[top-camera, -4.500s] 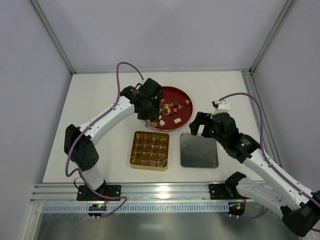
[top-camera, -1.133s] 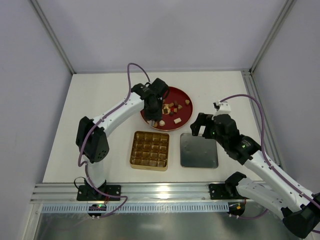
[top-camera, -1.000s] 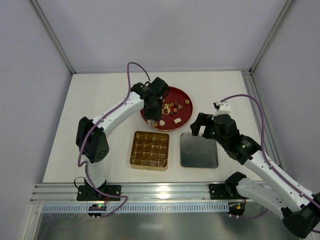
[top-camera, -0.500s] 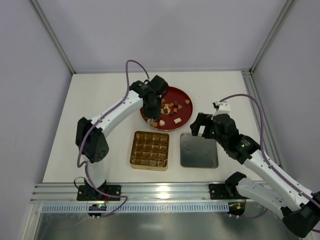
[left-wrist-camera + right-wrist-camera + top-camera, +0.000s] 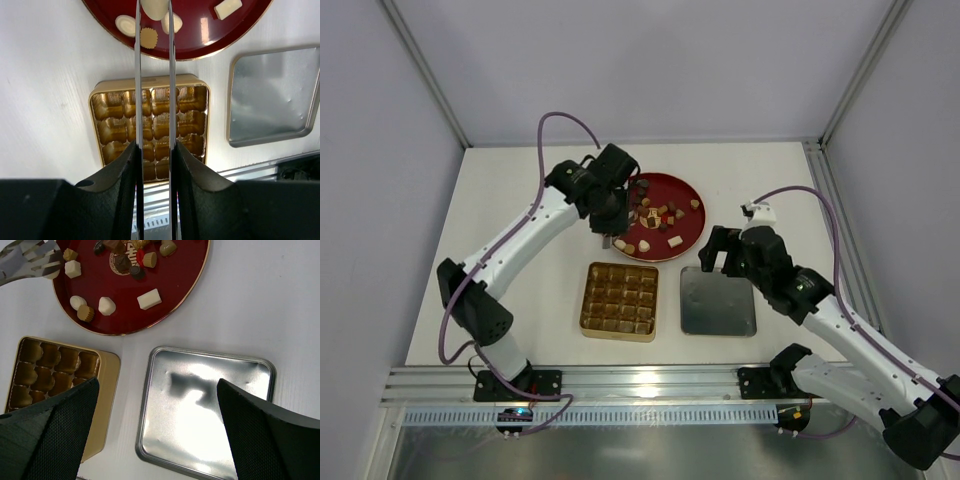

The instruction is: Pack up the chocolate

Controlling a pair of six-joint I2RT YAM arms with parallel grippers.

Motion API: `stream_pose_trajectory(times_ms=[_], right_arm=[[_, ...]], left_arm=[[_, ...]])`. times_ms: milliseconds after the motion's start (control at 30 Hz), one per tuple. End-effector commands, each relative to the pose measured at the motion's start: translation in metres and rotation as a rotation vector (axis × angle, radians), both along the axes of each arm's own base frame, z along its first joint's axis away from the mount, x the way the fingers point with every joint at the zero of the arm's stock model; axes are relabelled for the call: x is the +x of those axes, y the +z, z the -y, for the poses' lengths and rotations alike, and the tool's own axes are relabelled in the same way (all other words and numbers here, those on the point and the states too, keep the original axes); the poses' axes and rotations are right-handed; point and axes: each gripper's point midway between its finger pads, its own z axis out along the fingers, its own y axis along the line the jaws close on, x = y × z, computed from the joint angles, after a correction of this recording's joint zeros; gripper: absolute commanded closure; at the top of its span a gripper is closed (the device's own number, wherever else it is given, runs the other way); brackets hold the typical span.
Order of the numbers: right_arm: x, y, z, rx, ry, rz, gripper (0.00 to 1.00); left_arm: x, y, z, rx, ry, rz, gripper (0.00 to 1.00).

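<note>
Cream white chocolate piece (image 5: 155, 7) sits pinched between the two thin fingers of the left gripper (image 5: 607, 238). The gripper is closed tight on it, over the near left part of the red plate (image 5: 182, 270). The piece does not touch the plate.

The other chocolate pieces (image 5: 135, 270) lie on that round plate. Some are dark brown, some are tan and some are white. A bunch of them is in the middle of the plate. A white block (image 5: 149, 298) lies alone nearer the front, and two white lumps and a small tan cup (image 5: 86, 313) lie close together by the front left rim.

The gold box (image 5: 107, 371) is just in front of the plate, close to its rim. Inside it are rows of little gold cups, and you can see their shiny bottoms.

The silver tin (image 5: 205, 440) lies flat to the right of the box, with a small gap between them. Its inside shows just bright light and a dark smudge of reflection.

The right gripper (image 5: 157, 385) hangs over the tin with its two black fingers spread wide apart, holding nothing.

Everything rests on a white table (image 5: 520, 190). Pale grey walls (image 5: 640, 70) stand around it, with metal posts (image 5: 425, 75) in the corners. A metal rail (image 5: 640, 385) runs along the near edge.
</note>
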Motion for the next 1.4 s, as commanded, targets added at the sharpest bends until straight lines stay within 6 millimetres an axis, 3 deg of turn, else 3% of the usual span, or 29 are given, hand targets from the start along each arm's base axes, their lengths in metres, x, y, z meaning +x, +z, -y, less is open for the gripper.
stream_pose_trajectory(times_ms=[0,133,433,700,800,1067,1367], right_arm=[[0.010,0.020,-0.006,0.039,-0.007,0.057,0.00],[0.012,0.020,-0.008,0.038,-0.003,0.055,0.00],[0.015,0.016,-0.012,0.032,0.003,0.039,0.00],[0.018,0.013,-0.014,0.029,0.004,0.029,0.00],[0.018,0.012,-0.015,0.030,0.004,0.023,0.00],[0.016,0.009,-0.014,0.032,0.002,0.016,0.00],[0.014,0.008,-0.013,0.036,0.000,0.015,0.00]], left_arm=[[-0.017,0.021,-0.018,-0.012,0.005,0.025,0.68],[-0.033,0.033,-0.032,-0.022,0.009,0.043,0.68],[-0.072,0.035,-0.061,-0.030,0.024,0.025,0.68],[-0.105,0.028,-0.083,-0.050,0.043,0.001,0.68],[-0.115,0.016,-0.087,-0.048,0.038,-0.021,0.67],[-0.125,0.001,-0.089,-0.060,0.035,-0.045,0.67],[-0.116,-0.010,-0.082,-0.073,0.045,-0.034,0.67]])
